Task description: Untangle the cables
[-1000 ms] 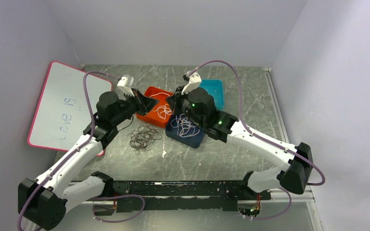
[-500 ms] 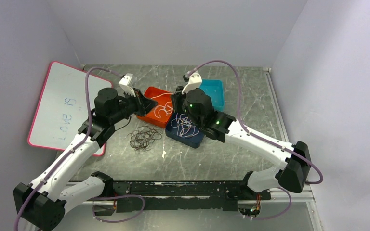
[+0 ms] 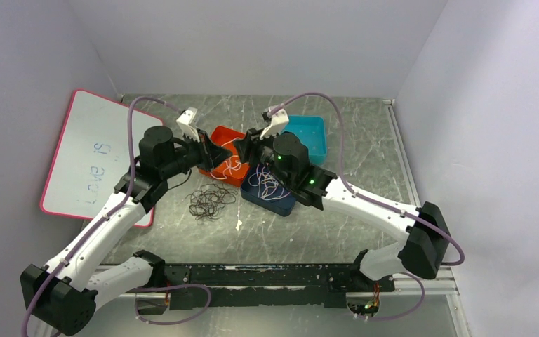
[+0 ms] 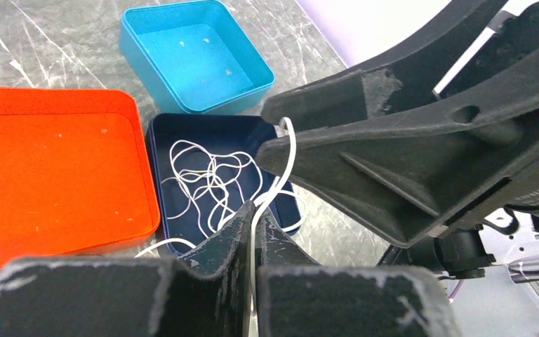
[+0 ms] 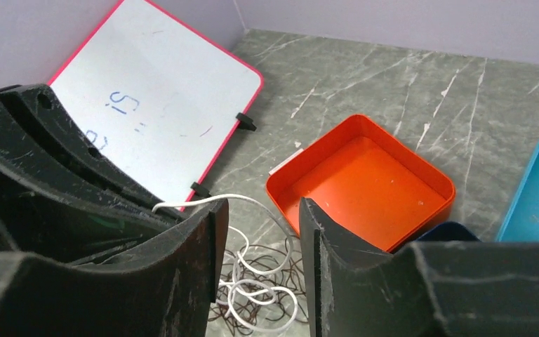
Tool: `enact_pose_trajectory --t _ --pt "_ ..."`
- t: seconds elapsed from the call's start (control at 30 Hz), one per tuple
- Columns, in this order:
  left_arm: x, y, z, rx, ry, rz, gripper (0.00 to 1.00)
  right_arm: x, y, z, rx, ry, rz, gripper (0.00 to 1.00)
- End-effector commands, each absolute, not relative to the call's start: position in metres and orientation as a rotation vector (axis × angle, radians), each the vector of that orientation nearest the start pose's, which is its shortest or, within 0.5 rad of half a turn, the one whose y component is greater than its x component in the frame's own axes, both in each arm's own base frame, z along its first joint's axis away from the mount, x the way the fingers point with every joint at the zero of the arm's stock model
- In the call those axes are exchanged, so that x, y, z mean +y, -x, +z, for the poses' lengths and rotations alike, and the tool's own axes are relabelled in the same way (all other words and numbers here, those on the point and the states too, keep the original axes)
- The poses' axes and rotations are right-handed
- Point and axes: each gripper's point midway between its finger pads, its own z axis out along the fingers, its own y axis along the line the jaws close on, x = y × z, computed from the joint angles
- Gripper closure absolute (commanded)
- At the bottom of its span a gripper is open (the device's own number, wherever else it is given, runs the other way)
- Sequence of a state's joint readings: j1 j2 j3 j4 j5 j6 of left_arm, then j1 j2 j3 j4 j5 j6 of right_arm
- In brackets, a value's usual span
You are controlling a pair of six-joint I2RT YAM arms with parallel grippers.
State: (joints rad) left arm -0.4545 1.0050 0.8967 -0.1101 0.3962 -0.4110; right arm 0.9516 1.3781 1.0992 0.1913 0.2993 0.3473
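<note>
Ignore black cables (image 3: 210,202) heaped left of worktop (image 3: 365,154) centre for now; w/ left gripper (image 4: 256,217) jaws pinching white cable (image 5: 203,199) by orange tray (image 4: 56,168) twd far edge, shut spread jaws of right gripper (image 5: 263,210) on same strand close by; then draw apart slowly, w/o yanking loops into knots.

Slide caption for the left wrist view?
Left gripper pinching a white cable that runs to the right gripper, above a navy tray of white loops.

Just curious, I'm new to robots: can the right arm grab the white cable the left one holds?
Probably yes: the white cable held by the shut left gripper runs between the open right gripper's fingers, nothing blocking.
</note>
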Motion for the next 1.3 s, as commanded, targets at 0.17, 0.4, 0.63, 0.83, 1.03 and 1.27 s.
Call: enact_pose_trajectory --t 0.17,0.4,0.63,0.83,1.03,1.27 --pt "-0.236 -0.259 0.314 1.764 -0.422 -1.048 0.93 0.361 -0.323 0.290 1.652 0.192 0.708 0.53" --pt "-0.237 -0.252 0.326 1.746 -0.454 -1.069 0.93 0.338 -0.359 0.272 1.657 0.022 0.649 0.55" --pt "-0.224 -0.249 0.326 1.768 -0.416 -1.001 0.93 0.297 -0.387 0.259 1.681 -0.060 0.625 0.64" --pt "-0.215 -0.250 0.319 1.801 -0.376 -0.946 0.93 0.265 -0.388 0.243 1.715 -0.041 0.547 0.67" --pt "-0.214 -0.254 0.317 1.800 -0.406 -0.913 0.93 0.246 -0.382 0.242 1.721 -0.023 0.534 0.73" --pt "-0.216 -0.259 0.324 1.795 -0.424 -0.901 0.93 0.277 -0.342 0.272 1.620 0.393 0.698 0.58"
